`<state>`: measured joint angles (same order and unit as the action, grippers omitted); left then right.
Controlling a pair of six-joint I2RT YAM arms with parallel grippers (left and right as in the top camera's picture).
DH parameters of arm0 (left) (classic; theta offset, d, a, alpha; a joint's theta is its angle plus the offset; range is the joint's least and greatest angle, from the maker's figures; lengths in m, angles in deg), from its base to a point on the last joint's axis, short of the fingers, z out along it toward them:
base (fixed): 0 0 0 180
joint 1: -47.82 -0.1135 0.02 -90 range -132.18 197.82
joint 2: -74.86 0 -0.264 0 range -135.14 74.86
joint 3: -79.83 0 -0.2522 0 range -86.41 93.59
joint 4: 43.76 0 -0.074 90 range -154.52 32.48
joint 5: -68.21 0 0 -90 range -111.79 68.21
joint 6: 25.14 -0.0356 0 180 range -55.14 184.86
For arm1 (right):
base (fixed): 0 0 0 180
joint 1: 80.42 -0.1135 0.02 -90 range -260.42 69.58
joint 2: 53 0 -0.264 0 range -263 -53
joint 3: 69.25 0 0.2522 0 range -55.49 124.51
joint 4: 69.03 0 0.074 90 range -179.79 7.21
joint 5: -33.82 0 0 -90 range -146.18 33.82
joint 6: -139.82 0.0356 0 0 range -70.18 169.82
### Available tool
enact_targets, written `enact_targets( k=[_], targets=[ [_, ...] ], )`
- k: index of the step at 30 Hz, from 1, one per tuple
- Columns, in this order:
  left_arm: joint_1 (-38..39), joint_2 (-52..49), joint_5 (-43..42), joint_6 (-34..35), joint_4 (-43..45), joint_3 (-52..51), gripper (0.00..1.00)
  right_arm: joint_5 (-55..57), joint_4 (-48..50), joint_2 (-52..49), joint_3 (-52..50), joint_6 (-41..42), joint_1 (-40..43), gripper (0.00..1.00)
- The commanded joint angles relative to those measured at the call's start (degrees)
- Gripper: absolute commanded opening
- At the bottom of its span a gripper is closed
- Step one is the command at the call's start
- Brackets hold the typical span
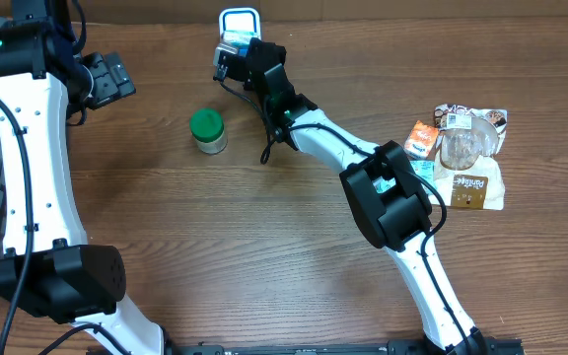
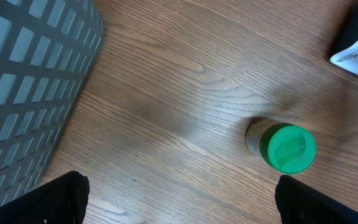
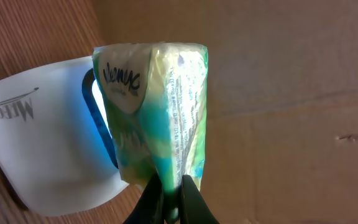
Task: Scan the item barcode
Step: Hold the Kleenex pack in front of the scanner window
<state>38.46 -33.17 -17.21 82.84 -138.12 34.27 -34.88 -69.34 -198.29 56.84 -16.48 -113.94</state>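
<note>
We find the right tool (image 3: 171, 194) clenched on a green-and-white plastic tissue packet (image 3: 157, 106), with the white plastic scanner (image 1: 239, 22) at the counter's twelve o'clock. The left tool (image 2: 185, 200) is released.

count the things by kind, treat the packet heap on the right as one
jar: 1
scanner: 1
tissue pack: 1
basket: 1
packet heap: 1
total: 5
</note>
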Motion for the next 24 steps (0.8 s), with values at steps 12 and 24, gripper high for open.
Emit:
enact_targets(
  k=[12, 24],
  targets=[
    [0.4, -0.4, 0.3, -0.2, 0.0, 0.2, 1.00, 2.0, -0.3, 3.2, 0.1, -1.2, 0.2, 0.04],
    [0.4, -0.4, 0.3, -0.2, 0.0, 0.2, 1.00, 2.0, -24.1, 22.0, 0.1, 24.8, -0.4, 0.04]
  ],
)
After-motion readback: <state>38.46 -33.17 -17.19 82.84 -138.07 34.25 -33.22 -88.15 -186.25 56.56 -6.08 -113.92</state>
